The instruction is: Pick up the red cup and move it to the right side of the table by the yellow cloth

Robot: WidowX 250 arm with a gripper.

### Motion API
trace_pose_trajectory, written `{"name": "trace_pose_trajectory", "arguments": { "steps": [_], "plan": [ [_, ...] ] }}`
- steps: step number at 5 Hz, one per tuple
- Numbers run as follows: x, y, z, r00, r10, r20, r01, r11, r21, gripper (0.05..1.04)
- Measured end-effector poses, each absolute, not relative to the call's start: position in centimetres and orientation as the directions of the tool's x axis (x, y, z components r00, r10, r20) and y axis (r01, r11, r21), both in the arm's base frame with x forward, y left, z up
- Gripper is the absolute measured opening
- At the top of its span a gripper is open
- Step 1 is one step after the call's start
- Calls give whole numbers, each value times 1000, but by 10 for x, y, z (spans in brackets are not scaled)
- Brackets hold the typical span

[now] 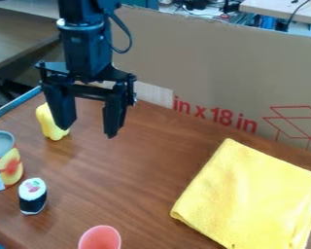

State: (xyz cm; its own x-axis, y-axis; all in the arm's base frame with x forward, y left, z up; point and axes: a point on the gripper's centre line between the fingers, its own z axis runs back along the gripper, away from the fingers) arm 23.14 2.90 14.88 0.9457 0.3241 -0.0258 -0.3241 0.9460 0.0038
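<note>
Hanging with a black two-finger gripper [90, 129] above a brown wood-grain table [132, 170], jaws spread around nothing, probably high enough to clear objects below. Nearest to a lumpy yellow plastic toy [47, 121], beside one finger at upper left. Bordered behind by a tan cardboard panel [210, 73], perhaps as a barrier. Strewn with a silver-topped can [8, 166] and black-and-white toy sushi roll [32, 195], both upright on flat ends.

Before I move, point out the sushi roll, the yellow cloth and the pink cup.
Sushi roll [33, 196]: camera view, side.
Yellow cloth [249, 197]: camera view, middle.
Pink cup [100, 238]: camera view, inside.
</note>
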Motion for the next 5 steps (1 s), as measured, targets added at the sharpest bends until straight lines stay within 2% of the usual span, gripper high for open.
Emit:
{"name": "trace_pose_trajectory", "arguments": {
  "steps": [1, 2, 3, 4, 5],
  "plan": [
    [229, 29, 144, 945, 325, -44, -325, 946, 8, 1001],
    [211, 0, 150, 977, 213, -19, -213, 977, 4, 1001],
    [190, -25, 144, 991, 126, -43, -125, 992, 11, 1001],
    [177, -43, 134, 995, 71, -64, -68, 996, 51, 1001],
    [168, -50, 116, 991, 61, -120, -52, 996, 79, 1001]
  ]
}}
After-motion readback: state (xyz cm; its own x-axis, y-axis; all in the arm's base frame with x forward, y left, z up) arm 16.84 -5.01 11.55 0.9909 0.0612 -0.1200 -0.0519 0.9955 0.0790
